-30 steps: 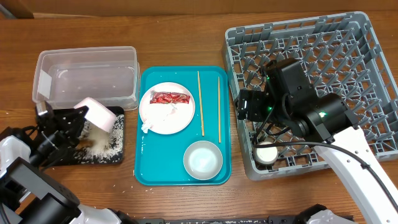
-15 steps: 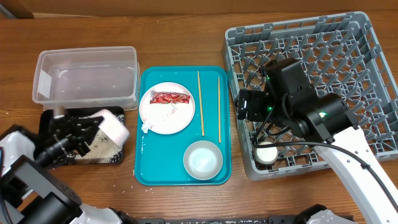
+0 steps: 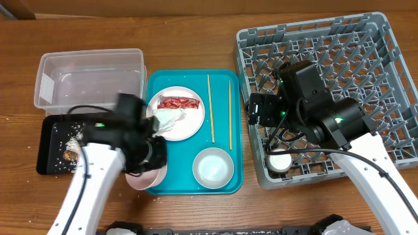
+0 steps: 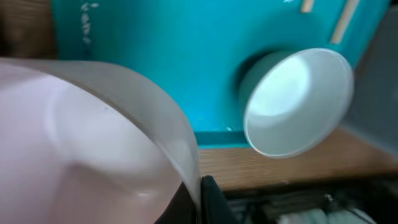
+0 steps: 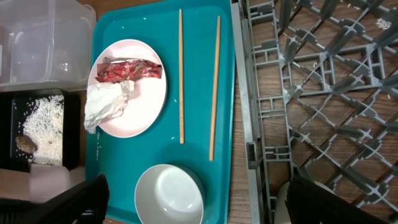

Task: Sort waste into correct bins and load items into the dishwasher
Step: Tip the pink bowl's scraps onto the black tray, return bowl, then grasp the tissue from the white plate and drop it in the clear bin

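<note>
The left gripper point(image 3: 149, 166) is clamped on the rim of a pale pink bowl point(image 3: 140, 181), which sits over the lower-left edge of the teal tray point(image 3: 153, 85); whether the bowl rests on anything cannot be told. Beside it, the shallow black tray point(image 3: 46, 130) holds scattered white rice point(image 5: 42, 127) and a small brown scrap point(image 5: 25, 144). The clear tub point(image 3: 91, 78) behind the black tray shows nothing inside.

On the teal tray, a white plate point(image 3: 186, 125) carries the red wrapper point(image 3: 177, 102) and the crumpled tissue point(image 3: 166, 121), the two touching. Two chopsticks point(image 3: 209, 108) lie side by side to the plate's right, running front to back and slightly apart. A second pale bowl point(image 3: 213, 167) stands upright near the tray's front edge, nothing visible in it.

The right gripper point(image 3: 253, 112) hangs with its jaws spread wide and nothing between them, at the left wall of the grey dish rack point(image 3: 339, 59). A small white cup point(image 3: 279, 160) stands in the rack's front-left corner, the only dish seen among its pegs.
</note>
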### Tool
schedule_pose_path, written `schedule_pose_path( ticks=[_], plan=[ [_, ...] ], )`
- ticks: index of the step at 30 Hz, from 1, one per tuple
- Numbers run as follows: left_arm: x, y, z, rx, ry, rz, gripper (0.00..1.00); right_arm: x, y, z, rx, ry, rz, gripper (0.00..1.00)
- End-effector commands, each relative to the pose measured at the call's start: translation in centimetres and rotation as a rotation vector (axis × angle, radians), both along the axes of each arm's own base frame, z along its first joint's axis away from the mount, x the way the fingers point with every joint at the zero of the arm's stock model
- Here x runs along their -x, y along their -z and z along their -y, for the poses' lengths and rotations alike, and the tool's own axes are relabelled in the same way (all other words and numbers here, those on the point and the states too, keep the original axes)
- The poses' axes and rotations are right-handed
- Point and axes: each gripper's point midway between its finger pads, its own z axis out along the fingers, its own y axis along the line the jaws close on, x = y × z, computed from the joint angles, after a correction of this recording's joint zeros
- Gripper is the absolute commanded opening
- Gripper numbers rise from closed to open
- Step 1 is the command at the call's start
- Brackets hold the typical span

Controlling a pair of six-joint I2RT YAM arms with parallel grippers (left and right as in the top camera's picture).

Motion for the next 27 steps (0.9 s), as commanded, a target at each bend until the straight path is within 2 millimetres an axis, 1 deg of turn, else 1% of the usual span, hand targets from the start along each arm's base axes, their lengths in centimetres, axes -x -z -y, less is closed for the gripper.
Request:
schedule_pose_path(
  ticks=[1,3,4,6,8,9,10,11,12,13,14,15,17,18,19,20,21,22,23,25,27],
  plan=[
    [-0.5,3.1,-0.1,-0.235,-0.088,0.027,0.05,-0.1,-0.9,-0.2,-0.012,-0.009,0.026,0.94],
    [-0.7,4.6,0.7,-0.265,-0.081,0.025,0.04,-0.1,-0.9,-0.2,-0.012,-0.009,0.026,0.94],
    [-1.3,5.4,1.4,-0.261,-0.067,0.028,0.04,-0.1,-0.9,-0.2,-0.013,-0.01,0.029,0.94],
    [-2.1,6.2,3.4,-0.177,-0.058,0.021,0.09,-0.3,-1.1,-0.3,-0.016,-0.01,0.036,0.94],
    [-2.1,6.3,4.4,-0.124,-0.054,0.006,0.16,-0.4,-1.1,-0.3,-0.018,-0.01,0.039,0.94],
    [-2.4,5.9,4.8,-0.106,-0.052,0.01,0.43,-0.4,-1.1,-0.3,-0.018,-0.009,0.039,0.95],
    [-2.9,5.5,4.9,-0.102,-0.036,0.03,0.59,-0.4,-1.1,-0.3,-0.018,-0.009,0.04,0.95],
    [-3.6,4.9,4.9,-0.107,-0.025,0.059,0.65,-0.4,-1.1,-0.3,-0.018,-0.009,0.04,0.95],
    [-5.3,3.5,4.5,-0.136,-0.029,0.123,0.7,-0.4,-1.2,-0.4,-0.02,-0.009,0.043,0.95],
    [-6.5,2.6,4.0,-0.164,-0.04,0.168,0.73,-0.5,-1.2,-0.4,-0.02,-0.009,0.045,0.95],
    [-8.3,1.3,3.1,-0.219,-0.051,0.249,0.77,-0.5,-1.2,-0.4,-0.021,-0.009,0.047,0.95],
    [-10.8,-0.1,2.0,-0.298,-0.044,0.369,0.78,-0.6,-1.3,-0.4,-0.023,-0.009,0.05,0.95],
    [-12.9,-0.9,0.9,-0.37,-0.031,0.462,0.77,-0.6,-1.3,-0.4,-0.023,-0.009,0.05,0.95],
    [-14.3,-0.6,0.4,-0.412,-0.01,0.497,0.77,-0.5,-1.2,-0.4,-0.022,-0.009,0.048,0.95],
    [-14.9,-0.1,0.4,-0.421,0.014,0.498,0.77,-0.5,-1.2,-0.4,-0.021,-0.01,0.045,0.95],
    [-15.5,1.0,0.2,-0.433,0.028,0.482,0.77,-0.4,-1.2,-0.4,-0.021,-0.01,0.043,0.95],
    [-15.7,1.9,0.1,-0.445,0.039,0.464,0.79,-0.4,-1.2,-0.4,-0.02,-0.01,0.042,0.95],
    [-16.0,3.1,0.0,-0.457,0.056,0.442,0.83,-0.3,-1.1,-0.4,-0.019,-0.01,0.039,0.95],
    [-16.1,4.6,-0.2,-0.471,0.067,0.406,0.88,-0.3,-1.1,-0.3,-0.017,-0.011,0.035,0.95],
    [-16.1,6.9,-0.6,-0.492,0.074,0.347,0.89,-0.2,-1.0,-0.3,-0.015,-0.01,0.031,0.95],
    [-16.1,8.9,-0.9,-0.504,0.078,0.302,0.87,-0.1,-0.9,-0.3,-0.013,-0.01,0.028,0.95]
  ],
)
